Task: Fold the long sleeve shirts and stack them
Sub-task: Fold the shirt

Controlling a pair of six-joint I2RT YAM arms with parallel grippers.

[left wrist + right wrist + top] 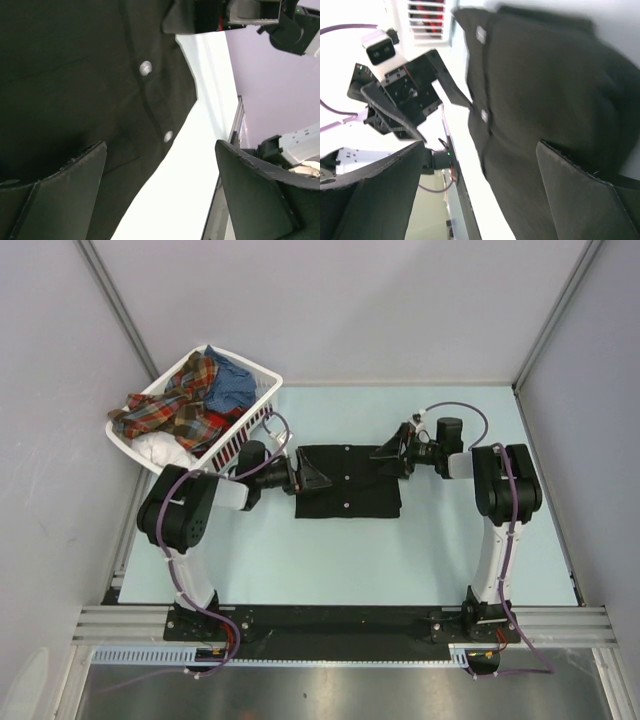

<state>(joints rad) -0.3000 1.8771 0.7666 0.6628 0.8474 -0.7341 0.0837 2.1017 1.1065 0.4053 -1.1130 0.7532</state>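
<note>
The black shirt point(347, 482) is laid folded at the centre of the frame on the tabletop point(350, 560). The left end effector point(314, 480) and right end effector point(390, 458) are spread wide at its edges, nothing pinched. Limp, light cloth is expected; an edge is best pinched through all layers.

1. Pale blue flat-topped bench point(450, 550), most of its surface bare.
2. Plain black cloth long sleeve shirt point(345, 490) lies flat on the bench, about mid-bench. It is folded to a rough rectangle, with a row of small pale buttons facing up.
3. White slatted plastic basket point(240, 435) sits at the bench's far-left corner, apart from the black shirt.
4. Long black base plate point(330, 620) lies along the near bench edge.
</note>
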